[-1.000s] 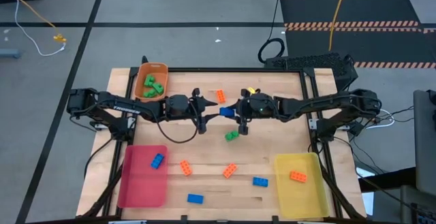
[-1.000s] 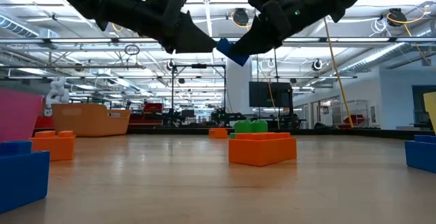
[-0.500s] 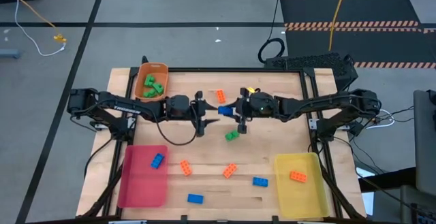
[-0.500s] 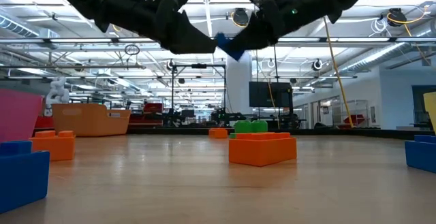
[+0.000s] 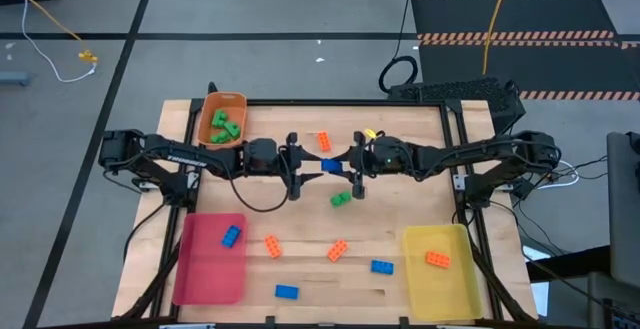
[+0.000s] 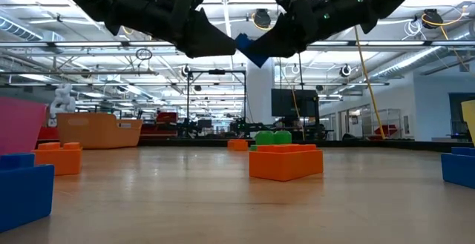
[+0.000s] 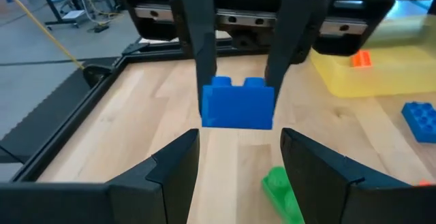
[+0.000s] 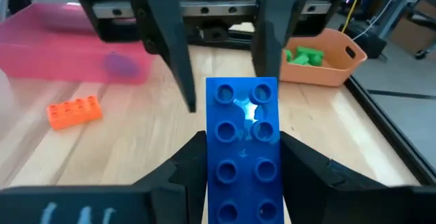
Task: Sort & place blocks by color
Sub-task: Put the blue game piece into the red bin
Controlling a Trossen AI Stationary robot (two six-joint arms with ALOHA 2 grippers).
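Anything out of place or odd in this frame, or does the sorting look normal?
Nothing looks spilled or damaged. One thing stands out: a blue brick hangs in mid-air above the table's middle, clamped in the right gripper, while the open left gripper faces it closely. It looks like a handover.

orange tray [image 5: 222,119]: far-left corner | pink tray [image 5: 210,259]: near-left | yellow tray [image 5: 440,269]: near-right | yellow cable [image 5: 60,24]: seemingly on floor

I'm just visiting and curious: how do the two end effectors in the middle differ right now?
The right end effector is clamped on a blue studded plastic brick held in the air; the left end effector stands open and holds nothing, its fingers either side of that brick's free end. Both are dark, two-fingered, and face each other above the wooden table.
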